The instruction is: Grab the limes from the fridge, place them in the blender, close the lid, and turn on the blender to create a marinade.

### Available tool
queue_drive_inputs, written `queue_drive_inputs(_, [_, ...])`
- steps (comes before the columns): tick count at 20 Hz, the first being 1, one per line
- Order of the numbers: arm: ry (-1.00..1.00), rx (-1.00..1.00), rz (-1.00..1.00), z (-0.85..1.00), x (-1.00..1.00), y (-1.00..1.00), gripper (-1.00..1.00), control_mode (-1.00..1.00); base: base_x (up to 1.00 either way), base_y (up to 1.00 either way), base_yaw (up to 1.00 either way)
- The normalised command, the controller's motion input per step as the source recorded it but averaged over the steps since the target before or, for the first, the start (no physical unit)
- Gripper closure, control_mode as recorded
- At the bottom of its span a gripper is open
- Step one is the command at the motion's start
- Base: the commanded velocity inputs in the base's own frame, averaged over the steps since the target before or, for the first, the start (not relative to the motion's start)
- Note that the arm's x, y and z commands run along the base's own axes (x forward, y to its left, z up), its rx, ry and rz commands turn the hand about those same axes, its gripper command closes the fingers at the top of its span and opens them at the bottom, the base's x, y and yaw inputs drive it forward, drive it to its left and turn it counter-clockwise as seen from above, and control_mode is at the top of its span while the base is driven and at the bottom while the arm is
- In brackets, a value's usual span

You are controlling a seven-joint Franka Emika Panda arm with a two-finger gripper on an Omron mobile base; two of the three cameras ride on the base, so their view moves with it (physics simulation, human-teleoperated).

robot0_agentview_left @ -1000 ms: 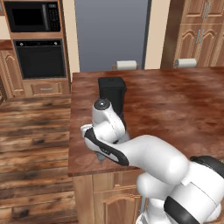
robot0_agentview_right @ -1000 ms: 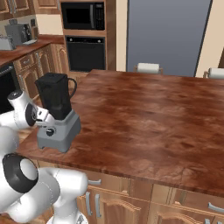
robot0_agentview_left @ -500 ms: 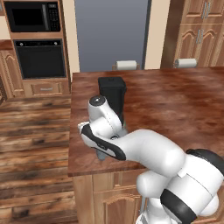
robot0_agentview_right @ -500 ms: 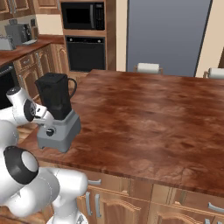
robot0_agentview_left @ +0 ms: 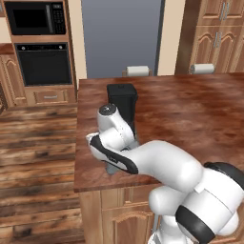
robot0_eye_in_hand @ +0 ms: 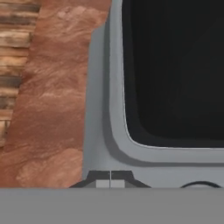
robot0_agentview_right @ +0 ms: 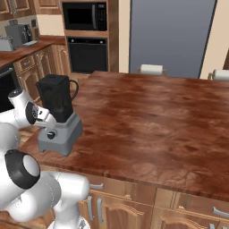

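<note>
The blender stands on the near left corner of the island counter, with its dark jar on a light-grey base. A flat black lid sits on the jar's top. My gripper is shut and empty, with its tips pressed together just above the base's front edge, beside the black dial. The dial's rim peeks in at the bottom of the hand view. The grey fridge stands behind the island with its door shut. The limes are hidden.
A black wall oven and a microwave stand left of the fridge. Two white stool backs rise behind the island's far edge. Wooden floor lies left of the island. Cabinets fill the right wall.
My arm has curled further round the blender's left side. The hand has shifted slightly closer to the blender's base. The blender has not moved.
</note>
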Motion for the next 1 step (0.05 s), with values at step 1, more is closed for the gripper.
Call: queue_drive_inputs(1, [0.00,0.00,0.00,0.00,0.00,-0.06,1.00,-1.00,0.00,0.00,0.00])
